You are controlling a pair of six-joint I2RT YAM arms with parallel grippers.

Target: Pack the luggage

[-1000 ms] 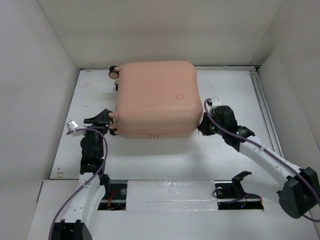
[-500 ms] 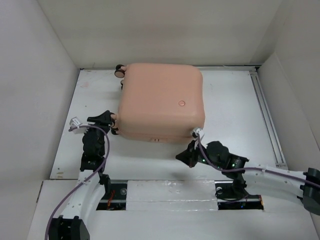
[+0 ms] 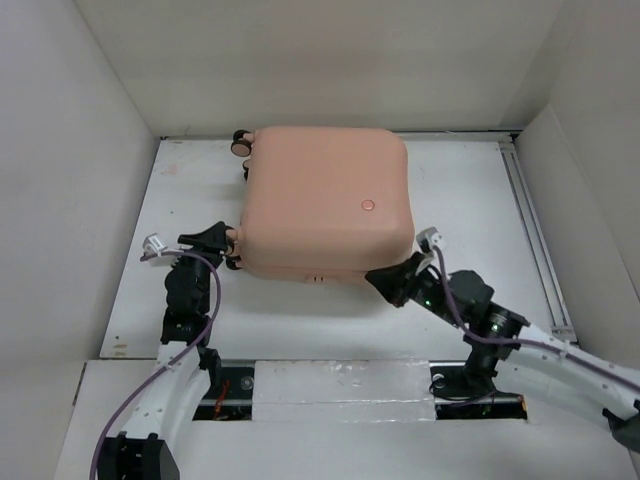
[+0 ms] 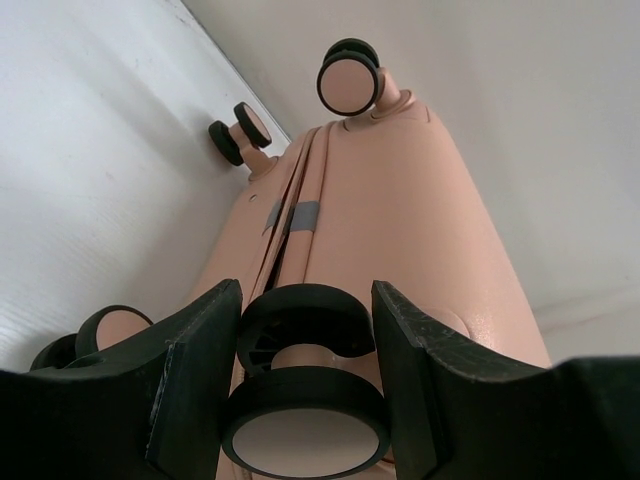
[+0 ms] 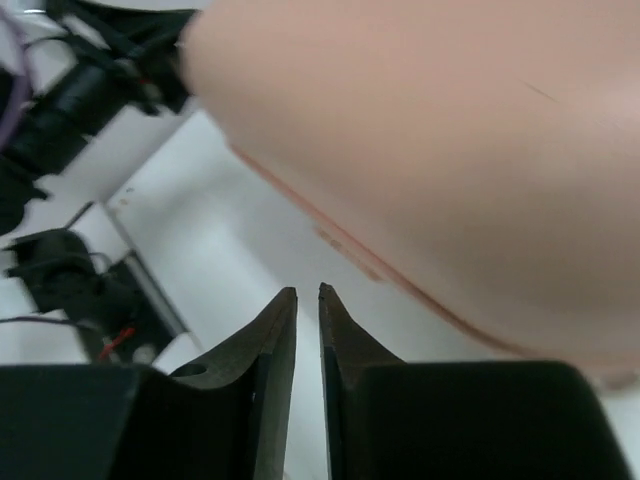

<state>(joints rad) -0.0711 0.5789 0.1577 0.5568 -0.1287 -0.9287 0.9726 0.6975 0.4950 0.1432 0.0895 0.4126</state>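
The luggage (image 3: 325, 205) is a pale peach-pink hard-shell suitcase. It lies flat and closed in the middle of the white table, wheels to the left. My left gripper (image 3: 215, 240) is at its near left corner, shut on a black caster wheel (image 4: 305, 420) that fills the gap between the fingers (image 4: 195, 370). The shell (image 4: 400, 220) runs away from that wheel towards two far wheels (image 4: 348, 80). My right gripper (image 3: 385, 283) is raised at the near right corner, just under the shell's edge (image 5: 430, 130). Its jaws (image 5: 308, 292) are open by a narrow slit with nothing between them.
White walls enclose the table on three sides. A metal rail (image 3: 530, 230) runs along the right edge. A raised front ledge (image 3: 340, 385) with a taped strip and a black bracket (image 3: 480, 360) lies by the arm bases. The left arm (image 5: 60, 110) shows in the right wrist view.
The right arm swung from the suitcase's right side round to its near right corner, and its jaws parted slightly. The suitcase shifted a little to the right. The left gripper kept hold of the wheel.
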